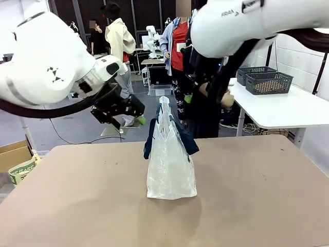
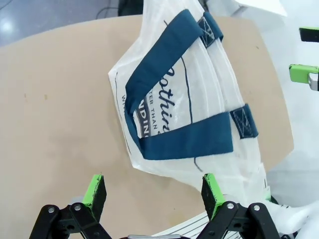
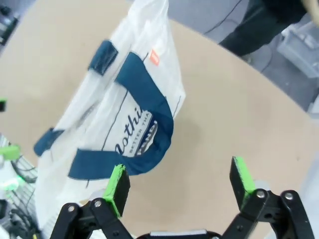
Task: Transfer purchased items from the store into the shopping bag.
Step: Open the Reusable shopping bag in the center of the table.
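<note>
Left gripper hovers at 10 o'clock of the shopping bag, jaws spread and empty. Bag stands mid table, I'd guess so both arms can reach it. Right gripper at 1 o'clock, spread too. Wrist cams catch the navy print; front cam gets the bag's narrow end.

You face a tan desk over a grey floor. To your right a white desk stands by a white wall; a cardboard box sits low on your left.
</note>
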Tool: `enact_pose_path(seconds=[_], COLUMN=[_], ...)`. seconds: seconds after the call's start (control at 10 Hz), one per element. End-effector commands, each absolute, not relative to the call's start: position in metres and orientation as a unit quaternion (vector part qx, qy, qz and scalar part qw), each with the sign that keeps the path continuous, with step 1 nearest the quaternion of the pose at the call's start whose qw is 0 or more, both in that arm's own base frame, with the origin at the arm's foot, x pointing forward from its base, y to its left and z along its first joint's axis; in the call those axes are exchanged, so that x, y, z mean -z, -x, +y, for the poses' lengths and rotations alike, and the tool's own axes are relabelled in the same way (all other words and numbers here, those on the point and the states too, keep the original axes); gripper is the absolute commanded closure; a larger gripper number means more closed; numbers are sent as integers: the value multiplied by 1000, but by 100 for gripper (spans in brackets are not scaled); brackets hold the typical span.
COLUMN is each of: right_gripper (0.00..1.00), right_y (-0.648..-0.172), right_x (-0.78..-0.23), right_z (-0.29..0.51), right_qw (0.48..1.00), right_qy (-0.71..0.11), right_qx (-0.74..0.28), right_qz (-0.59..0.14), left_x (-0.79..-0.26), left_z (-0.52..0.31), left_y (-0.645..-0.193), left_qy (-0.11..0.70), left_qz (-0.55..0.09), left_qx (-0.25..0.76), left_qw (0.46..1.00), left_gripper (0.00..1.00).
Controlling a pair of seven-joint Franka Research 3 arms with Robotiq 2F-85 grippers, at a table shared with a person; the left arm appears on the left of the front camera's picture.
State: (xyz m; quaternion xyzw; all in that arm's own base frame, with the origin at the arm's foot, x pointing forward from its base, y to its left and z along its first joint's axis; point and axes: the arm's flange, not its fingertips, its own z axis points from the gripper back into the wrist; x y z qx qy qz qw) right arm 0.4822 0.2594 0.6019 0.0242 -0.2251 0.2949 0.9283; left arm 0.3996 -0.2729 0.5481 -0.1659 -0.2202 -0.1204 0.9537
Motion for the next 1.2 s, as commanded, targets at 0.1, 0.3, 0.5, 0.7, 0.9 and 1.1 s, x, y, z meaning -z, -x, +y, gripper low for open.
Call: enact_pose_path(seconds=[0.1, 0.3, 0.5, 0.7, 0.9, 1.1], right_gripper=[0, 0, 0, 0, 0, 0], right_y=[-518, -505, -505, -520, -527, -528], right_x=[-603, -602, -602, -598, -599, -593], right_z=[284, 275, 275, 287, 305, 314], right_qw=[942, 936, 936, 943, 947, 952], right_qy=[4, -13, -13, -19, -24, -35], right_qx=[-275, -286, -286, -270, -268, -262], right_qz=[-194, -206, -206, -195, -175, -154], left_x=[-556, -550, -550, -555, -567, -576], left_z=[-299, -287, -287, -300, -305, -312], left_y=[-418, -410, -410, -418, -425, -426], left_qy=[132, 149, 149, 147, 169, 169], left_qz=[-193, -203, -203, -190, -194, -190], left_qx=[80, 94, 94, 48, 3, -8], left_qw=[969, 963, 963, 969, 966, 967], left_gripper=[0, 0, 0, 0, 0, 0])
